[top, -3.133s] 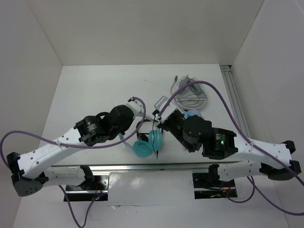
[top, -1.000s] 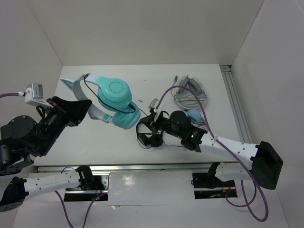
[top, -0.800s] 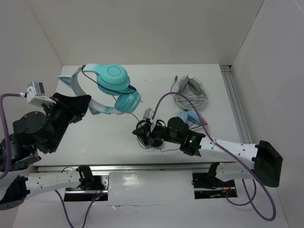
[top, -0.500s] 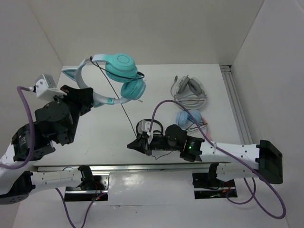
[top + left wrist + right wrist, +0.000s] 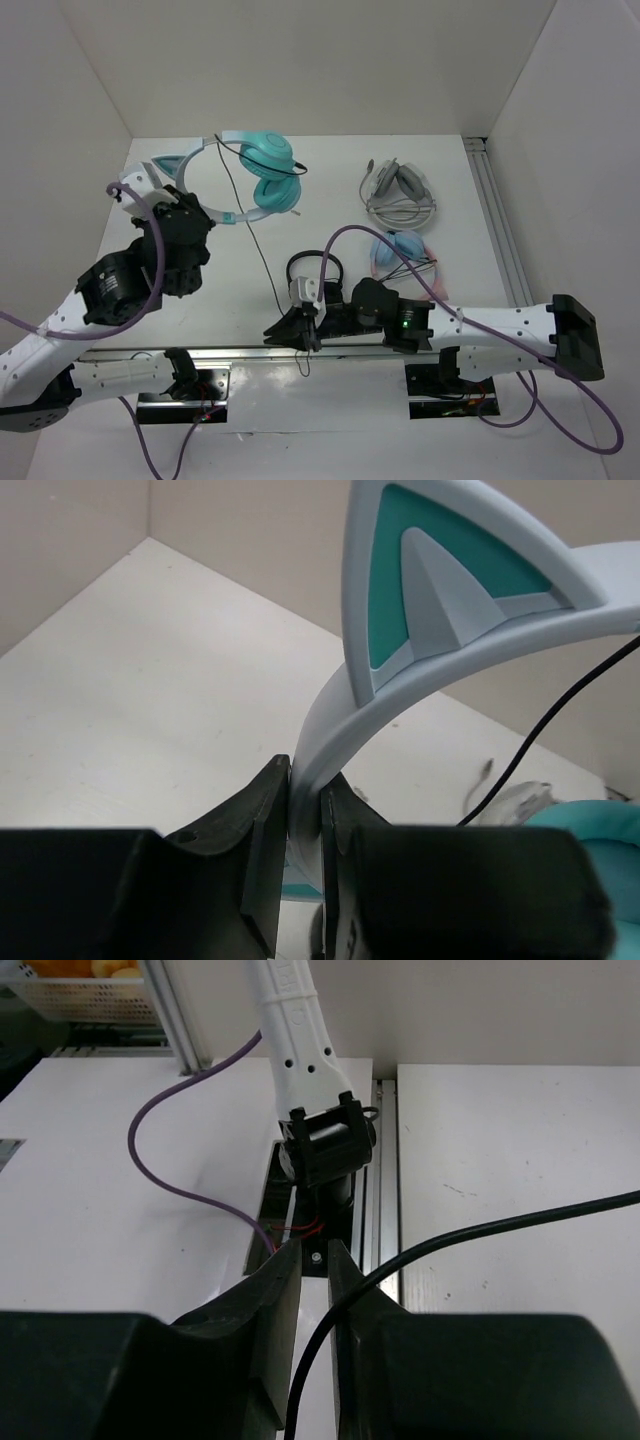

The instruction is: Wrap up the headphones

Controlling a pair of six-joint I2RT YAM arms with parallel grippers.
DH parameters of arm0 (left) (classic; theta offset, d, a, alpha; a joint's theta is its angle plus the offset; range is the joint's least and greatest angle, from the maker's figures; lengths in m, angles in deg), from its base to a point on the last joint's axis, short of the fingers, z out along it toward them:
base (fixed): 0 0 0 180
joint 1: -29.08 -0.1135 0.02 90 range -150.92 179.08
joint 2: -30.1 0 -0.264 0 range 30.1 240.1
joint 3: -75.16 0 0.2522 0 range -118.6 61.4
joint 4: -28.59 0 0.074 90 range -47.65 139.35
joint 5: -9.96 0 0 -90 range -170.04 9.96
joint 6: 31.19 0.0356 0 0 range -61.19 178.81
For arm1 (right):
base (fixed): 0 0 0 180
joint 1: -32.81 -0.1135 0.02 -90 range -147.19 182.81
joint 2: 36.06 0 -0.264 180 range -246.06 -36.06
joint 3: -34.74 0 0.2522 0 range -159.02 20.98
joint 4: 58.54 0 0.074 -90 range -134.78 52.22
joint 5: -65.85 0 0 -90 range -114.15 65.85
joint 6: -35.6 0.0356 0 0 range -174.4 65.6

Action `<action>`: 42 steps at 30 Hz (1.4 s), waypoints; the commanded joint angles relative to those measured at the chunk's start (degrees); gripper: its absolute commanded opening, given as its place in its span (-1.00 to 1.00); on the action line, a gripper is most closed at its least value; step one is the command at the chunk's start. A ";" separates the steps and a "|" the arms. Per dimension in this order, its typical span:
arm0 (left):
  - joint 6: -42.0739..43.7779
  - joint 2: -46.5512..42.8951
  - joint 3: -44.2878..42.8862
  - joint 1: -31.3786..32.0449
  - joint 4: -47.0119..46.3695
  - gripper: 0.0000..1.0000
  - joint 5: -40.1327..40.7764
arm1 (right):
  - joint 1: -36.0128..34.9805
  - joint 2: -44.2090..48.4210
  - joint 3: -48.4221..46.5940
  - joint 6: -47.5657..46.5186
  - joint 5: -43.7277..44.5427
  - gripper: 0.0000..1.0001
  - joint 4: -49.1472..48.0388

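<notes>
The teal headphones hang in the air over the far left of the table, both cups at the right end of the white headband. My left gripper is shut on the headband; in the left wrist view the band rises between the jaws, with a pointed cat ear above. The thin dark cable runs from the cups down to my right gripper at the table's near edge. In the right wrist view the jaws are slightly open around the cable.
A small black pair of headphones lies just behind the right arm. A pink cat-ear pair with blue cups and a grey-white pair with a coiled cord lie at the right. A metal rail runs along the right wall.
My left gripper has lifted the teal headphones off the table and carried them to the far left. My right gripper has moved toward the near edge, and the cable now stretches between them.
</notes>
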 commanded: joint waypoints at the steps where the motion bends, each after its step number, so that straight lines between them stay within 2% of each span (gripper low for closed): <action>1: -4.29 -1.09 0.42 -2.60 -2.99 -1.00 1.27 | -1.27 2.31 -2.42 1.30 -1.79 -0.51 -2.44; 7: -10.80 0.84 3.05 -8.39 3.17 -1.00 -3.38 | -4.08 5.03 -1.72 2.36 -2.85 -0.45 -4.11; 11: -10.80 2.42 8.14 -10.17 4.31 -1.00 -4.53 | -6.72 5.03 -4.35 -0.08 0.31 -0.45 1.50; 13: -12.21 4.69 8.76 -10.77 7.82 -1.00 -5.93 | -7.60 5.03 -7.25 -1.67 2.59 -0.64 6.58; 14: -12.21 5.58 8.77 -10.78 9.14 -1.00 -6.72 | -8.30 5.03 -8.39 -2.37 3.64 -0.79 8.61; 17: -8.10 7.52 8.77 -11.31 10.72 -1.00 -11.46 | -8.31 5.03 -13.40 -5.89 8.30 -0.97 17.64; 23: 0.34 4.81 11.84 -7.62 13.63 -1.00 -17.97 | -8.31 3.98 -23.07 -12.57 19.02 -0.99 33.56; 30: 14.23 0.14 13.60 -4.45 13.63 -1.00 -36.66 | -8.31 5.74 -28.61 -16.17 30.09 -0.99 42.20; 36: 18.72 -1.61 14.21 -1.38 14.95 -1.00 -48.98 | -8.31 5.74 -33.18 -17.32 36.43 -0.99 48.60; 37: 20.12 -1.62 14.83 -1.38 14.95 -1.00 -52.66 | -8.31 5.04 -33.88 -17.84 39.31 -0.99 49.67; 39: 21.00 -2.23 15.62 -1.38 15.47 -1.00 -55.06 | -8.31 3.72 -35.82 -17.85 42.22 -0.99 52.65; 42: 23.46 -4.07 16.41 -1.38 14.69 -1.00 -61.02 | -8.31 3.72 -36.35 -19.07 51.08 -0.99 53.19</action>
